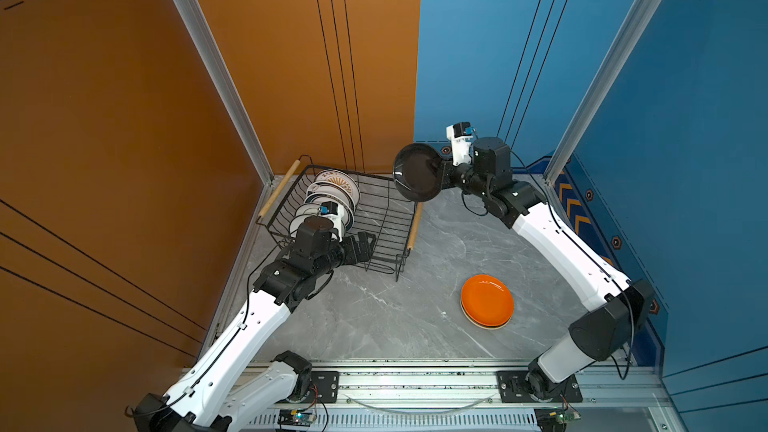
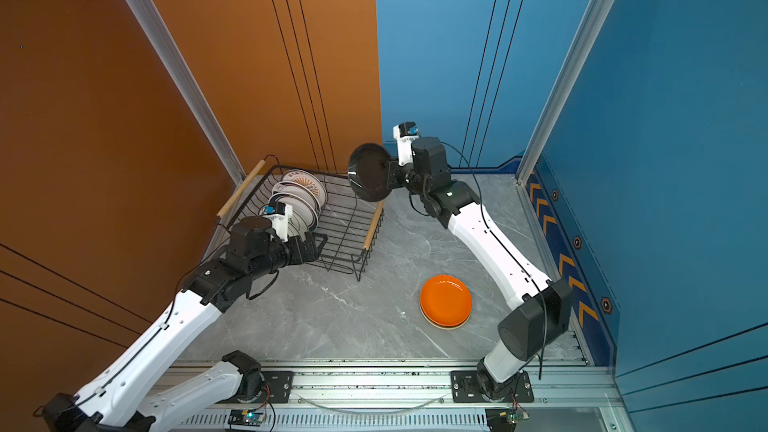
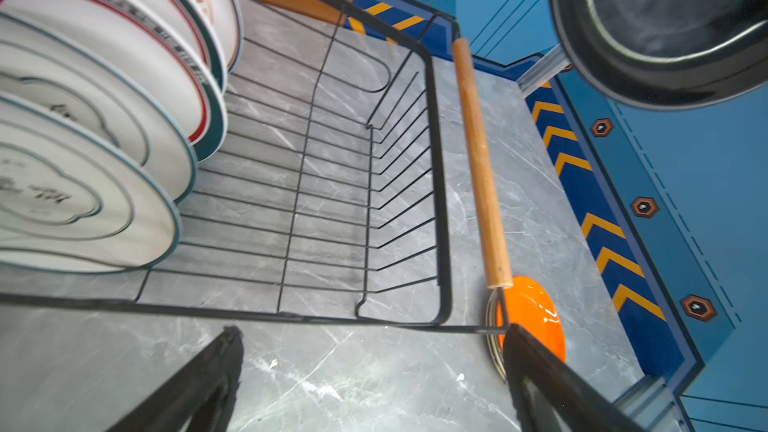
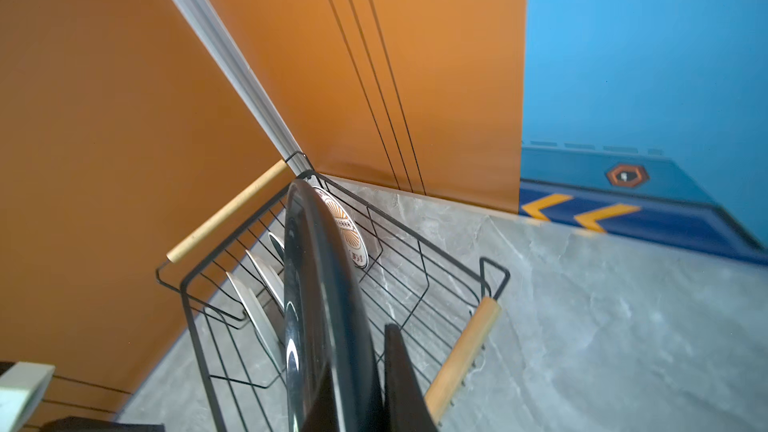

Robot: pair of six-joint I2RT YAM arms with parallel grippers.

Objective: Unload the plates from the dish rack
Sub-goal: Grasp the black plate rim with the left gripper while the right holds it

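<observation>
The black wire dish rack (image 1: 386,218) (image 2: 349,222) (image 3: 440,201) (image 4: 399,268) stands in the back left corner. Several white plates (image 1: 336,191) (image 2: 303,191) (image 3: 104,97) (image 4: 345,226) stand on edge in its left half. My right gripper (image 1: 441,170) (image 2: 390,172) (image 4: 365,334) is shut on the rim of a black plate (image 1: 415,174) (image 2: 368,176) (image 3: 665,27) (image 4: 320,305), held upright above the rack's far right corner. My left gripper (image 1: 365,245) (image 2: 316,243) (image 3: 372,329) hangs open and empty over the rack's near edge.
A short stack topped by an orange plate (image 1: 487,301) (image 2: 445,301) (image 3: 532,313) lies flat on the grey marble table (image 1: 374,317) at the right front. Orange and blue walls close in behind and beside the rack. The rack's wooden handle (image 1: 415,224) (image 4: 461,355) faces the table's middle.
</observation>
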